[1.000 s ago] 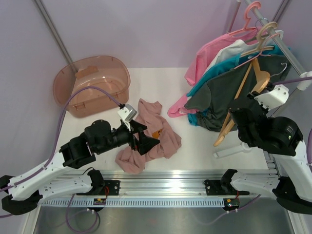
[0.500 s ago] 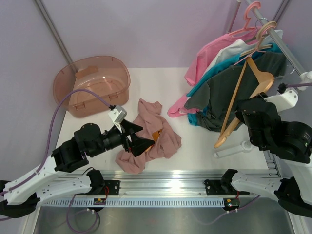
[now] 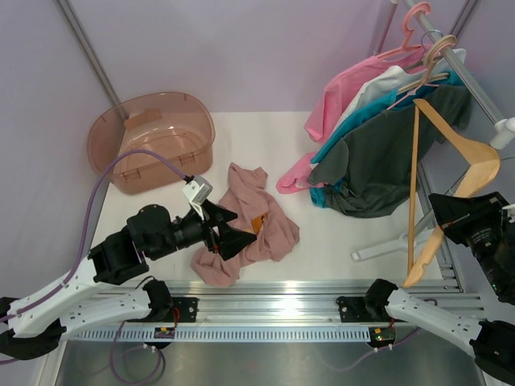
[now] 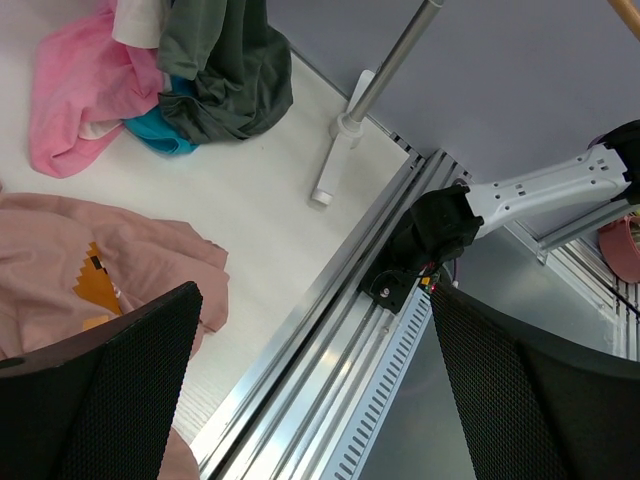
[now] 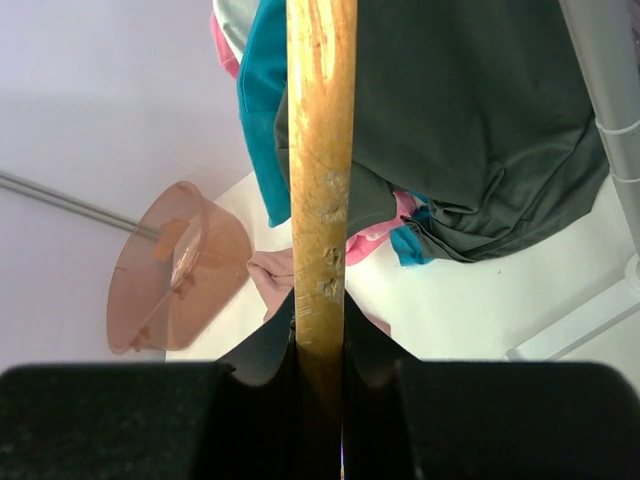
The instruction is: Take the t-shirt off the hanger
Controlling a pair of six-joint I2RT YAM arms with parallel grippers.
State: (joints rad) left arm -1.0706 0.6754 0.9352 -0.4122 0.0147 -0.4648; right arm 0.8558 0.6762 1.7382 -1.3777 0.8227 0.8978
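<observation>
Hanger (image 3: 479, 161) swung right, pinched by right fingers (image 5: 268, 362); left fingers (image 4: 130, 380) wide, partly hiding t-shirt (image 3: 273, 233)

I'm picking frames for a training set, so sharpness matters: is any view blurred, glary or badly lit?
Top external view: even, soft light, faint shadows, the t-shirt sharp. Left wrist view: crisp, though the left tool's fingers loom dark in front. Right wrist view: the hanger is in focus, the right tool nearly black; no glare.

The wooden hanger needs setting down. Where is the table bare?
Bare: the strip between the t-shirt and the rack foot, and the far edge between the basket and the hanging clothes. Crowded under those clothes and around the left gripper.
</observation>
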